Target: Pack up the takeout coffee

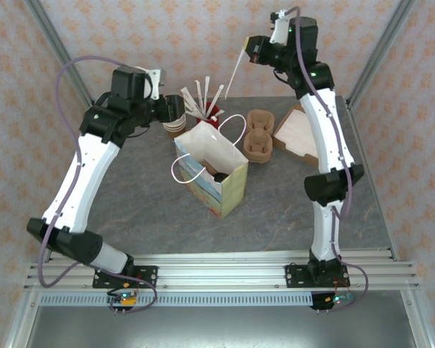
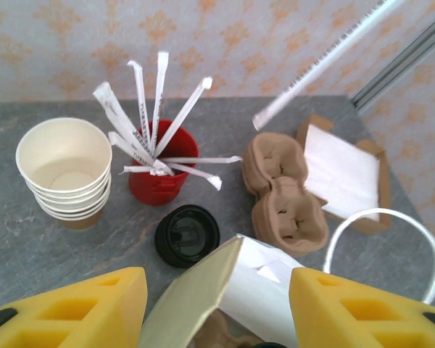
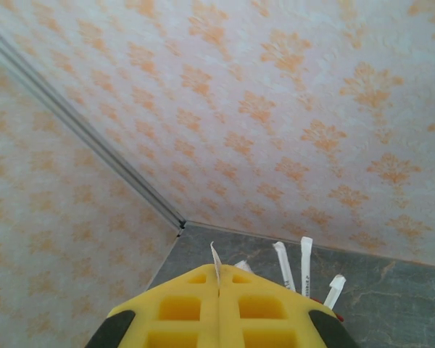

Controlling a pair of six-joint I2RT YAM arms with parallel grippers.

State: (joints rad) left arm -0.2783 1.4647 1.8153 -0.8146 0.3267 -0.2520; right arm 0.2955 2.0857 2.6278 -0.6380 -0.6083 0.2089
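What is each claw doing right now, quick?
Left claw: open, holding nothing.
Right claw: closed on a long white paper-wrapped straw.

Pale wallpaper with a repeating orange flower pattern covered the walls (image 1: 167, 43) on the far side and to the left and right. Slim grey metal posts (image 1: 54, 43) ran up the far corners. The table (image 1: 152, 217) had a grey, stone-like top, with ribbed metal rails (image 1: 217, 272) along its near edge. The light was soft and even.
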